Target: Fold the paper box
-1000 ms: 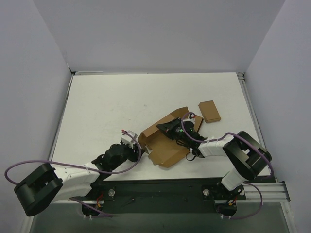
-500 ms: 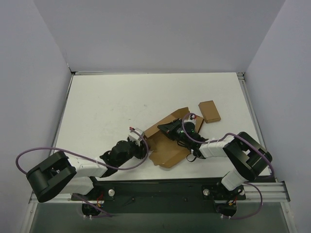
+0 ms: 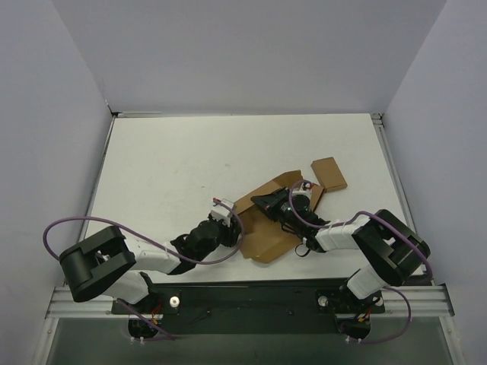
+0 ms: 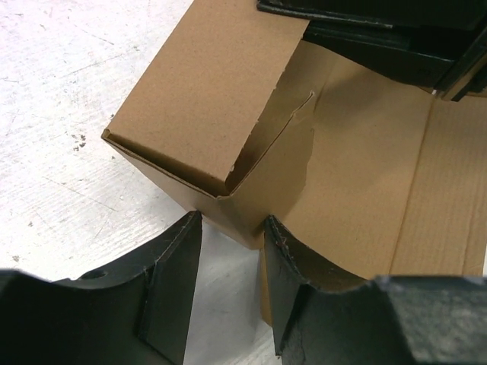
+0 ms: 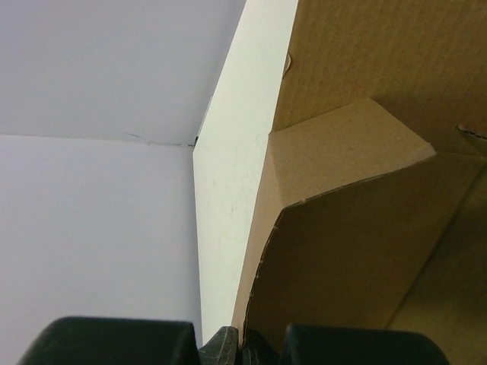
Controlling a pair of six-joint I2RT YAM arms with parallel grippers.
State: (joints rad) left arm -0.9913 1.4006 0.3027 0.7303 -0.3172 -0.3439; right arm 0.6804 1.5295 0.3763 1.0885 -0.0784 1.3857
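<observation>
The paper box (image 3: pixel 266 237) lies half folded at the near middle of the table, brown cardboard with raised flaps. My left gripper (image 3: pixel 230 228) is at its left corner. In the left wrist view the left gripper (image 4: pixel 232 228) stands open, with the paper box (image 4: pixel 205 91) corner poking between its fingertips; the right fingertip (image 4: pixel 283 251) touches cardboard and the left one stands clear. My right gripper (image 3: pixel 263 201) reaches over the box from the right. In the right wrist view the right gripper (image 5: pixel 242 344) is shut on the thin edge of a paper box (image 5: pixel 365 228) flap.
A small flat brown box (image 3: pixel 329 173) lies just behind and to the right of the paper box, close to the right arm (image 3: pixel 342 232). White walls enclose the table (image 3: pixel 175 160) on three sides. A purple cable (image 3: pixel 91 224) loops off the left arm.
My left arm has swung right and forward up to the box's left corner, and its jaws have narrowed. The right gripper keeps its hold; the box has shifted slightly right.
</observation>
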